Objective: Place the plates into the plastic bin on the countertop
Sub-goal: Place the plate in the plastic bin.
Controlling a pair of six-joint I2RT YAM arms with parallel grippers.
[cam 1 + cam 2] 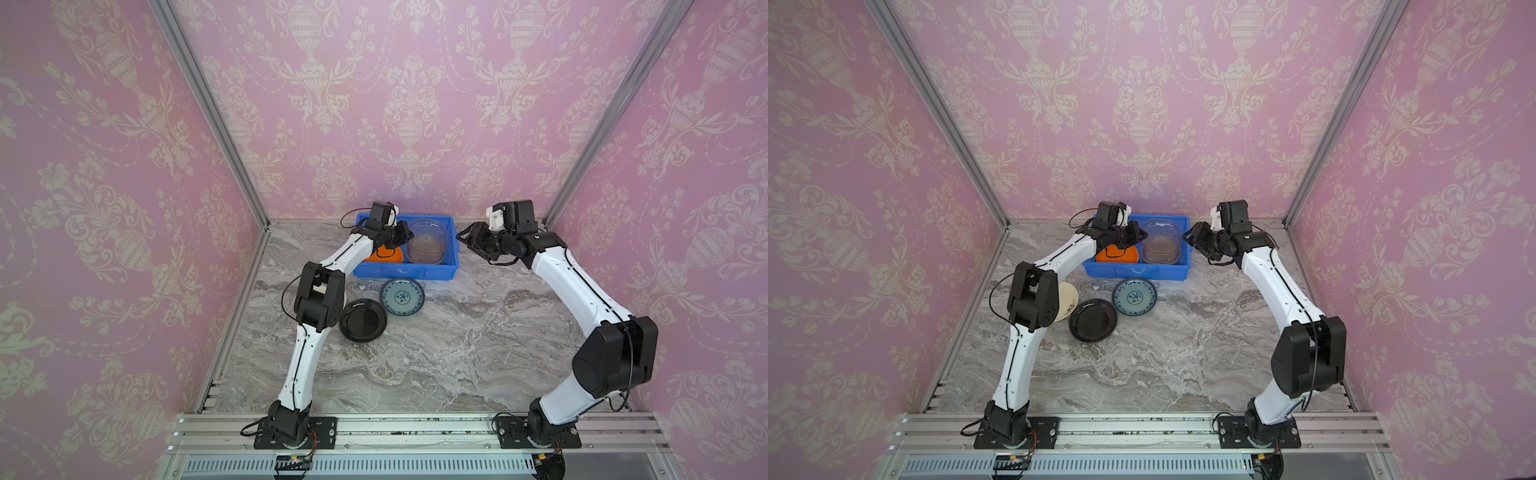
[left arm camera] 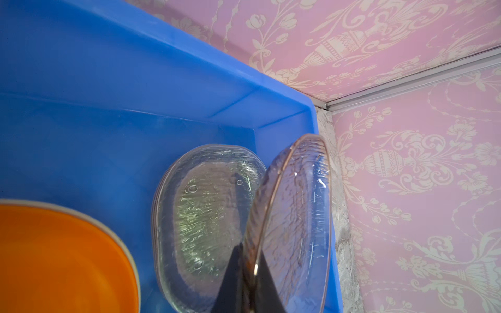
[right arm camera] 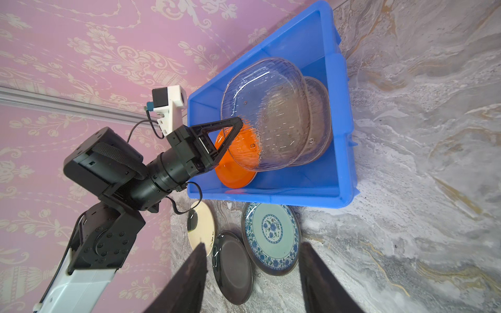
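We see the left gripper (image 3: 240,122) clamped on a clear rounded-square plate (image 3: 265,103), tilted above a stack of clear plates (image 3: 320,119) by the right wall of the bright blue plastic bin (image 1: 399,272), which stands at the back edge of the marble-veined countertop (image 1: 457,353). An orange round plate (image 1: 392,255) lies by the bin's left wall. The right gripper (image 1: 463,241) hangs with jaws apart and empty, just beside the bin. A teal-patterned plate (image 1: 402,296), a black plate (image 1: 363,320) and a cream plate (image 1: 1069,299) lie before the bin's front wall.

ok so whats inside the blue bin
An orange plate and a stack of clear plates lie in the blue bin; the left gripper holds another clear plate tilted over the stack. Anything beneath them is hidden.
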